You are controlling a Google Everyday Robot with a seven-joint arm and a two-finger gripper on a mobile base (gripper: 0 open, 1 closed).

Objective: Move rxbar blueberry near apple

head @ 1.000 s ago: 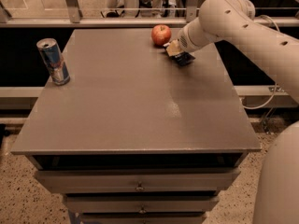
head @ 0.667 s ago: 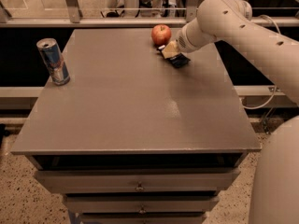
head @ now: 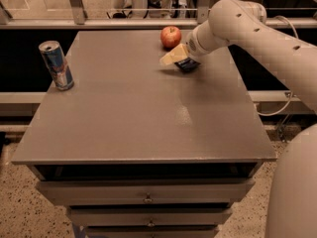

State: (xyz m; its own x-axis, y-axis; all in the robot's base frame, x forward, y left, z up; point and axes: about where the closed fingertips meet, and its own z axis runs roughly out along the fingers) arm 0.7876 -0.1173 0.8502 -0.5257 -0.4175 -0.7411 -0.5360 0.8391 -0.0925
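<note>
Since a second ago the gripper (head: 172, 57) has opened wide over the far part of the worktop (head: 148, 118), close to the apple, with the dark bar beneath it.

At the left edge, toward the far left corner, a blue and silver drink can (head: 56, 65) stands upright, well apart from everything else. The middle and near parts of the grey worktop are bare.

At the far edge, a little right of centre, sits the apple (head: 171, 36), red and round. Just in front of it and slightly right is the gripper, a pale wedge pointing left and down, low over the surface. The claw is wide open.

The rxbar blueberry (head: 187, 65), dark navy, shows just below and right of the gripper, near the apple but not touching it.

The white arm (head: 257, 31) reaches in from the right edge. Drawers (head: 148, 198) sit below the near edge.
</note>
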